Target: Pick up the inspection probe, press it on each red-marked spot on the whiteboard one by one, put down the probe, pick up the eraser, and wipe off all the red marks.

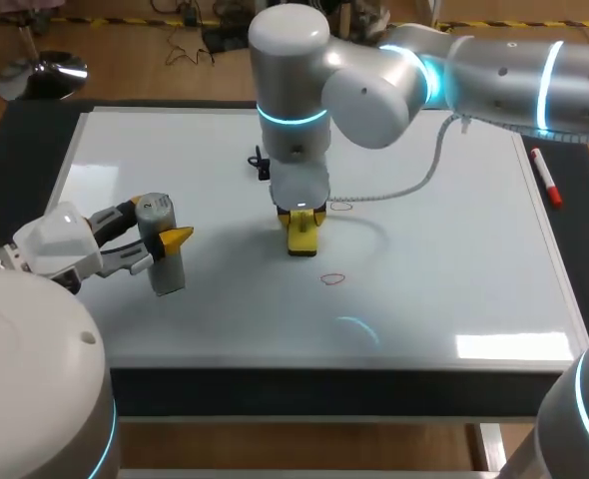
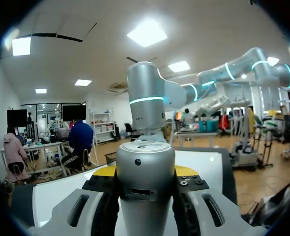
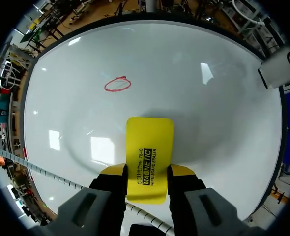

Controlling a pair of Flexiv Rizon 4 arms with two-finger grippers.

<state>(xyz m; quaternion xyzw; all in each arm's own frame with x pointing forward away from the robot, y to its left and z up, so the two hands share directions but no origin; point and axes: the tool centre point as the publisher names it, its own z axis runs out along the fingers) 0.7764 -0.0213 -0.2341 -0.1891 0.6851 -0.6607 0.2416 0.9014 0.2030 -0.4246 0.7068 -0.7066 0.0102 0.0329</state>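
Looking down from the head camera, I count two arms over one whiteboard point(image 1: 454, 249), each carrying one tool. My left gripper point(image 1: 160, 239) sits over the board's left part, its fingers pinching the one grey inspection probe point(image 1: 167, 271) from both sides. The probe stands nearly upright, cap on top. I cannot tell whether its lower end touches the board. In the left wrist view the probe's barrel fills the gap between the two yellow tips.

My right arm comes in from the right and reaches to the middle of the board. Its gripper point(image 1: 301, 214) points straight down, with both fingers clamped on the one yellow eraser point(image 1: 301, 239). The eraser's lower edge is at the board surface, as far as I can judge.

I count two red marks. One red loop point(image 1: 332, 279) lies nearer the front edge, a little apart from the eraser. A fainter red loop point(image 1: 340, 206) lies just beside the eraser on its right. The right wrist view shows only one of them, ahead of the eraser.

One red marker pen point(image 1: 546, 178) lies along the board's right edge, and one small black object point(image 1: 262, 163) sits on the left side of the right arm's wrist.
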